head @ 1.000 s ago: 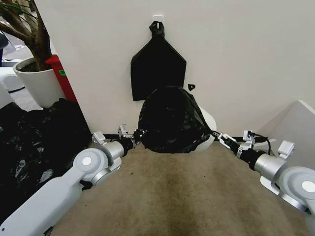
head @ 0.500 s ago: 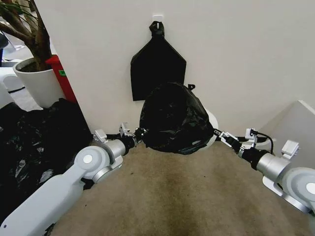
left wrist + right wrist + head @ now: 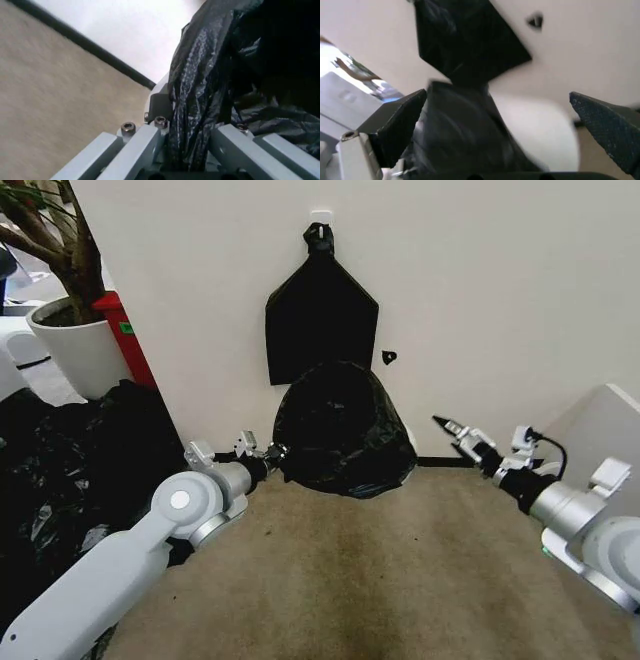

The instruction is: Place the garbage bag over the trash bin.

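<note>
Black garbage bag (image 3: 342,430) draped over trash bin (image 3: 409,442) on floor by wall. Left gripper (image 3: 270,452) pinching bag's edge, keeping it pulled down. Right gripper (image 3: 447,425) wide apart, holding nothing, off beside bin.

Three camera views: one from the head, one from each wrist.

Head camera looks down at the wall's foot; both wrist cameras sit close, sharing the garbage bag (image 3: 342,430).

White-grey arms (image 3: 120,555); black cable (image 3: 548,442); bright screws (image 3: 128,127)
</note>
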`<state>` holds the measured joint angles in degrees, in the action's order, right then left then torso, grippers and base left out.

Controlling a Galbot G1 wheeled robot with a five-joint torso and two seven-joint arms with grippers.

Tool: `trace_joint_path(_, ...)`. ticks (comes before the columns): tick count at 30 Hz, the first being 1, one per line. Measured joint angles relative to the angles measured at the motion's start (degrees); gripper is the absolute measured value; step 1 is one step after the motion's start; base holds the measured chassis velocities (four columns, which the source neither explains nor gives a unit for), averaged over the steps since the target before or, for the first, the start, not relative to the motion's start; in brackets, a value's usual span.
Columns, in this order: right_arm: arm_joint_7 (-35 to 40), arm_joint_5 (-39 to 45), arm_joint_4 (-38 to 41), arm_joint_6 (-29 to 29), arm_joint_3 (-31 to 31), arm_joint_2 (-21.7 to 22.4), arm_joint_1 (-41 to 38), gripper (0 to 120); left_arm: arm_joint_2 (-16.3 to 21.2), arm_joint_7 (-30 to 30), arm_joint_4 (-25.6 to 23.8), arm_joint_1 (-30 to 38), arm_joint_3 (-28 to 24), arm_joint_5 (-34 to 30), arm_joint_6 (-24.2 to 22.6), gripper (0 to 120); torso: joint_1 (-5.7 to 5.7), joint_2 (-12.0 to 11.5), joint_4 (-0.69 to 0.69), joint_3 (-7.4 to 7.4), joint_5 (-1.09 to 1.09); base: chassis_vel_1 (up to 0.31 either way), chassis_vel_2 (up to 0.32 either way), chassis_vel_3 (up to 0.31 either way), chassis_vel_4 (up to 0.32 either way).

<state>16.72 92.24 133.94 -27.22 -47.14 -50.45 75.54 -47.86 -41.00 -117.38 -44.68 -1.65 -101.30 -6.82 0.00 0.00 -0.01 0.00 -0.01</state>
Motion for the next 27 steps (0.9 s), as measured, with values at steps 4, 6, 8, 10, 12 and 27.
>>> trace_joint_path(4, 1.6, -7.3, 4.0, -0.4, 2.6, 2.2, -2.0, 100, -0.3, -1.0, 0.1, 0.7, -3.5, 9.9, 0.0, 0, 0.0, 0.0, 0.03, 0.0, 0.0, 0.0, 0.0, 0.0, 0.0)
trace_joint_path(6, 0.8, -12.5, 5.8, -1.4, 4.7, 3.0, -2.2, 100, -0.6, -1.7, 0.3, 2.2, -7.0, 16.5, 0.0, 0, 0.0, 0.0, 0.04, 0.0, 0.0, 0.0, 0.0, 0.0, 0.0)
trace_joint_path(8, -1.8, -20.5, 6.9, -2.0, 7.8, 3.7, -2.1, 100, -1.2, -2.6, 0.8, 4.6, -11.9, 22.1, 0.0, 0, 0.0, 0.0, 0.0, 0.0, 0.01, 0.0, 0.0, 0.0, 0.0)
trace_joint_path(10, -3.2, -23.8, 7.0, -2.0, 9.9, 3.9, -2.3, 100, -1.6, -3.4, 1.1, 6.0, -14.8, 24.1, 0.0, 0, 0.0, 0.0, -0.01, 0.0, 0.01, 0.0, 0.0, 0.0, 0.0)
trace_joint_path(12, -5.3, -30.4, 6.7, -1.8, 14.3, 4.1, -3.2, 100, -3.2, -5.2, 2.4, 9.8, -20.4, 26.6, -0.4, 0, 0.0, 0.0, 0.03, 0.0, 0.03, 0.0, 0.0, 0.0, 0.0)
trace_joint_path(27, 18.2, -29.3, 0.4, -7.9, 37.4, -2.2, -16.7, 53, -7.4, -5.5, 5.2, 15.8, -28.0, 34.2, -0.1, 0, 0.0, 0.0, 0.01, 0.0, 0.02, 0.0, 0.0, 0.0, 0.0)
